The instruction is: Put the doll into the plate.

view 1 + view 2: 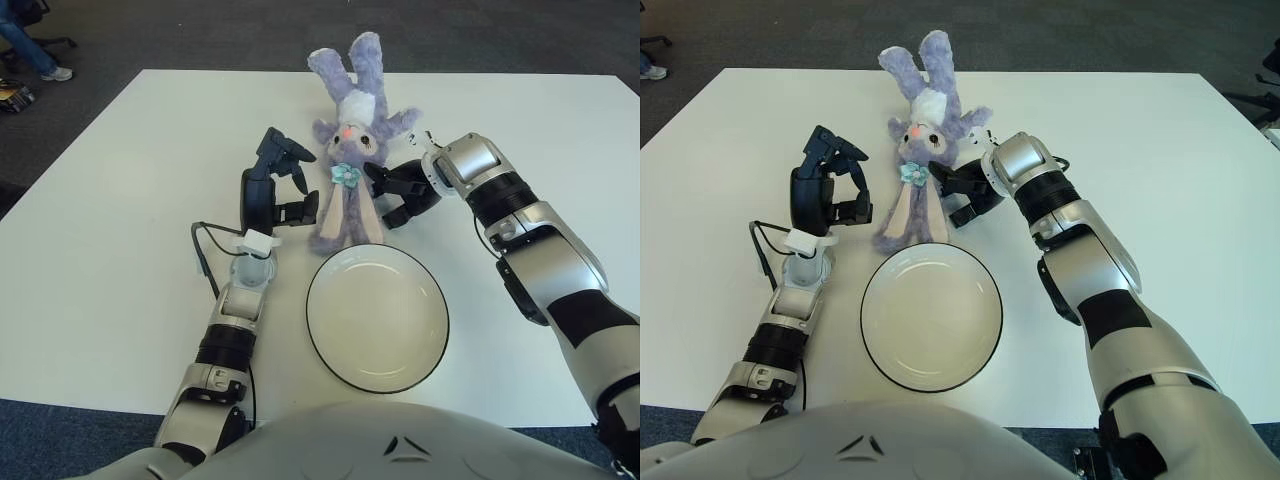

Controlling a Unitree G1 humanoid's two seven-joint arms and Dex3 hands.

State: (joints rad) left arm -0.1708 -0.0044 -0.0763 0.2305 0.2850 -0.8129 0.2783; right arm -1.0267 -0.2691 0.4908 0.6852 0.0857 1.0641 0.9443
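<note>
In the left eye view, a purple and white doll (347, 165) lies on the white desk (120, 250), its long ears reaching toward the empty plate (376, 315) and stopping just short of the rim. The left hand (275, 190) shows just left of the doll with its fingers nearly closed and holding nothing. The right hand (398, 192) is at the doll's other side, fingers closing and close against the plush, not closed around it. In the right eye view, the doll (920, 140) lies just beyond the plate (931, 315), between the left hand (826, 188) and the right hand (962, 193), whose dark fingers reach toward its body.
</note>
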